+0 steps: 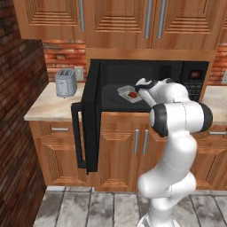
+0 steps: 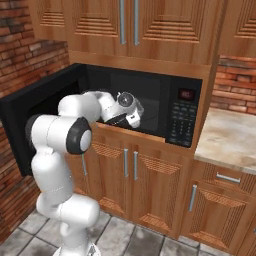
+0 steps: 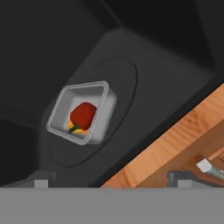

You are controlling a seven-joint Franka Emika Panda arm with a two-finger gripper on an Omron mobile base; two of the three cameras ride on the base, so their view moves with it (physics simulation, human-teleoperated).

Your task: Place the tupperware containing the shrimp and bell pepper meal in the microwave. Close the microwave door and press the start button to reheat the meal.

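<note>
The tupperware (image 3: 82, 112) sits on the round turntable inside the black microwave (image 1: 195, 75). In it lies the meal, a red bell pepper (image 3: 83, 114) with orange shrimp (image 3: 71, 127) beside it. From the left base view the tupperware (image 1: 129, 93) shows through the open cavity. My gripper (image 3: 112, 183) hangs open just outside the cavity's front edge, back from the tupperware, with nothing between its fingertips (image 3: 41, 182). My white hand (image 1: 146, 85) is at the cavity mouth. The microwave door (image 1: 91, 116) stands swung wide open to the left, its bar handle (image 1: 77, 133) facing outward.
A silver toaster (image 1: 65, 83) stands on the stone counter (image 1: 44, 107) left of the open door. The keypad (image 2: 180, 122) is on the microwave's right side. More counter (image 2: 230, 135) lies to the right. Wooden cabinets run above and below, and a brick wall (image 1: 17, 133) closes the left.
</note>
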